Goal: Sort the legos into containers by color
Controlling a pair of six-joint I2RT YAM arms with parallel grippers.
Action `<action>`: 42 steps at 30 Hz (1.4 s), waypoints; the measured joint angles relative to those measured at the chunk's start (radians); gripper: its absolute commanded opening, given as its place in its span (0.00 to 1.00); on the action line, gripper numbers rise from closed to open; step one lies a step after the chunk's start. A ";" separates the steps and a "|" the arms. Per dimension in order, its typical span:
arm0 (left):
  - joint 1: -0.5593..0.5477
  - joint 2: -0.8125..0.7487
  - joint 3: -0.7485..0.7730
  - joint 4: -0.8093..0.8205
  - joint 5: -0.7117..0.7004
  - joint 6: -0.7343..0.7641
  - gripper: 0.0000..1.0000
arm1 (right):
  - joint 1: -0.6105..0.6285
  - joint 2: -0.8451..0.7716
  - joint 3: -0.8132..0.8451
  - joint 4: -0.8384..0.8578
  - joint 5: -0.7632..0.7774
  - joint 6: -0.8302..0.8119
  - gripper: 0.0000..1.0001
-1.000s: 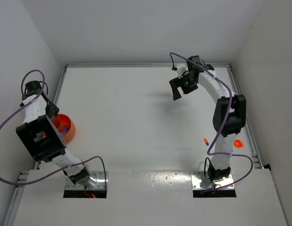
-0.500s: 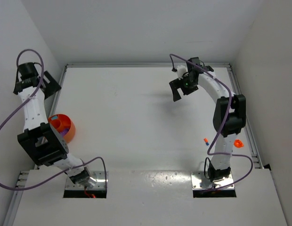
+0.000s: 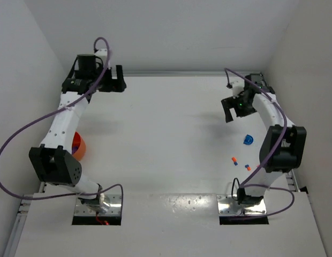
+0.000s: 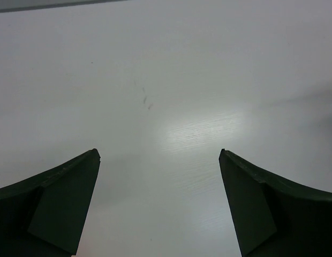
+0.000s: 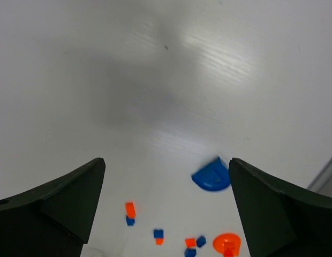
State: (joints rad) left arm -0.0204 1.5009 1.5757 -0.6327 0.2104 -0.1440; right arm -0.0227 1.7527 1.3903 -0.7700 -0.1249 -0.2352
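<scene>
A robotics lab: white-walled table point(image 3: 166, 150) with two bolted arms point(image 3: 61, 120).

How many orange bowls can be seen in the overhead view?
1. The orange bowl sits at the left edge of the table, largely covered by the left arm. Others may be hidden behind the arms.
</scene>
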 measured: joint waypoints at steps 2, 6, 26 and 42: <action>-0.067 0.036 0.010 0.008 -0.024 0.016 1.00 | -0.061 -0.054 -0.060 -0.016 0.017 -0.026 0.99; -0.209 0.184 0.129 -0.002 -0.127 0.043 1.00 | -0.150 -0.150 -0.186 -0.049 0.064 -0.049 0.99; -0.332 0.314 0.187 0.037 -0.246 0.085 1.00 | -0.356 0.013 -0.304 -0.012 -0.018 0.327 0.90; -0.295 0.312 0.152 0.042 -0.261 0.084 1.00 | -0.381 0.185 -0.162 0.059 0.013 0.370 0.73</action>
State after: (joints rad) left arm -0.3157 1.8133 1.7275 -0.5907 -0.0502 -0.0601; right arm -0.4034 1.9381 1.2282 -0.7109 -0.1120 0.1352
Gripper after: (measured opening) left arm 0.997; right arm 0.741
